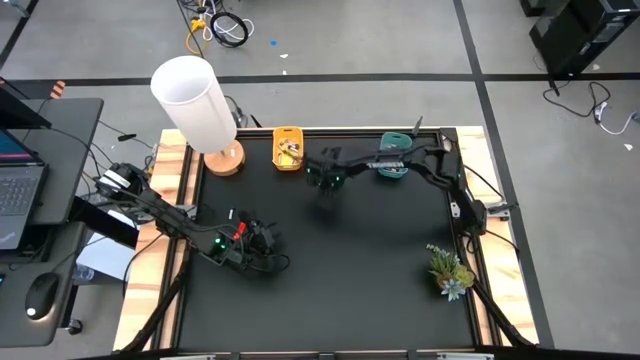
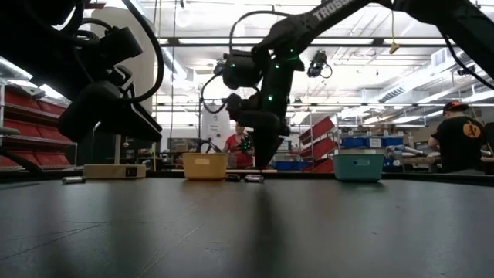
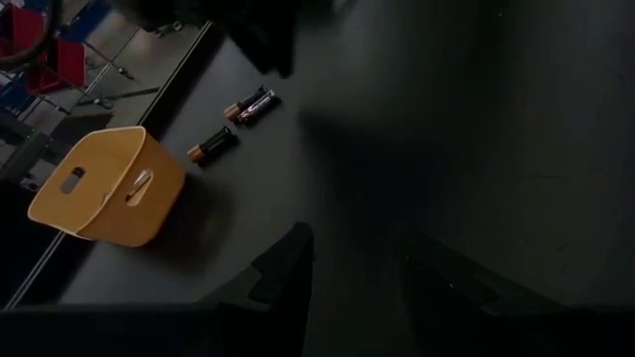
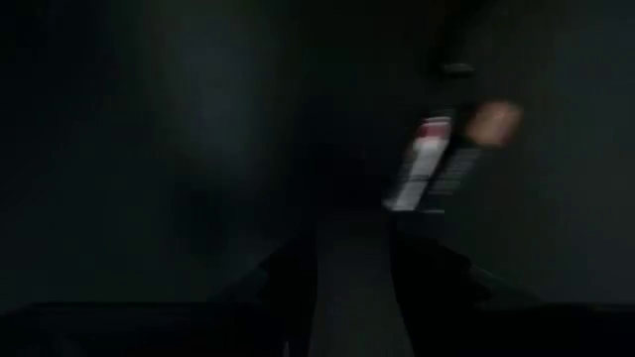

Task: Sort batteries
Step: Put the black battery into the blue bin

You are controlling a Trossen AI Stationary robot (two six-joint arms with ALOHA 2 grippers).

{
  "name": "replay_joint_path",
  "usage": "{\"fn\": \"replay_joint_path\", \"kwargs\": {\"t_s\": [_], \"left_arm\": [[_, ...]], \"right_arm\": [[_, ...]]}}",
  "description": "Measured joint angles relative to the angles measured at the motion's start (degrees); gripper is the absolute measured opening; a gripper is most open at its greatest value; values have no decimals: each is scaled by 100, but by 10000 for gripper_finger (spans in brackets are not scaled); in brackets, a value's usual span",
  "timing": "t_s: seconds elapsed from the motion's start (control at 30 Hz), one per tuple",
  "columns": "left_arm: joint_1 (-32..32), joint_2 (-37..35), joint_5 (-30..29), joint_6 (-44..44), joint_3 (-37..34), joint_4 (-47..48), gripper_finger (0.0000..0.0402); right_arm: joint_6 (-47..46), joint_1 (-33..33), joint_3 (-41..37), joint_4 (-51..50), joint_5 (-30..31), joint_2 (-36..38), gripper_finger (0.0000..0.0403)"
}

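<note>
Right wrist view is blurred: two batteries [image 4: 437, 164] lie just ahead of the right gripper [image 4: 352, 263], side by side, labels unreadable. Its jaws stand narrowly apart, nothing between them. Left wrist view shows three batteries [image 3: 230, 124] well ahead of the left gripper [image 3: 352, 273], beside one yellow bin [image 3: 104, 186]. Left jaws parted, empty. One teal bin [image 2: 359, 165] stands outside this view. Bin contents hidden.

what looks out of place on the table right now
Three batteries lie loose on the black mat beside the yellow bin, not in it. The white cylinder at the table's back-left corner stands upright. Otherwise nothing looks spilled or damaged.
</note>
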State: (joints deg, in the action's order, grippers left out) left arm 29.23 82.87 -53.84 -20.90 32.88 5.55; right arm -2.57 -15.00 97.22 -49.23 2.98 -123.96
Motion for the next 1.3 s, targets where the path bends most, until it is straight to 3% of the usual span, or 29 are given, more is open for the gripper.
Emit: {"fn": "replay_joint_path", "kwargs": {"t_s": [0.27, 0.4, 0.47, 0.57, 0.73, 0.8, 0.9, 1.03, 1.3], "left_arm": [[0, 0, 99, -70, -2, -46, 147], [0, 0, 325, -97, 0, -219, 147], [0, 0, 473, -216, 0, -252, 147], [1, 0, 502, -336, 0, -259, 147], [-4, 0, 369, -246, -1, -316, 147], [-6, 0, 312, -179, 0, -407, 147], [-24, 0, 148, -174, 0, -520, 147], [-110, 0, 106, -172, 0, -586, 147], [-301, 0, 94, -175, 0, -616, 147]], "right_arm": [[422, 544, -1011, 701, 402, 260, 133], [433, 513, -1910, 1904, 404, 837, 133], [457, 509, -2621, 3051, 446, 1336, 132], [407, 609, -4031, 5291, 1028, 1886, 132], [622, 880, -5841, 8934, 1651, 2040, 132], [574, 903, -6184, 9747, 2019, 1950, 133], [231, 870, -6319, 10063, 2356, 1820, 133], [-59, 681, -6248, 9841, 2373, 1809, 135], [-282, 474, -5999, 9828, 1832, 1808, 165]]}}
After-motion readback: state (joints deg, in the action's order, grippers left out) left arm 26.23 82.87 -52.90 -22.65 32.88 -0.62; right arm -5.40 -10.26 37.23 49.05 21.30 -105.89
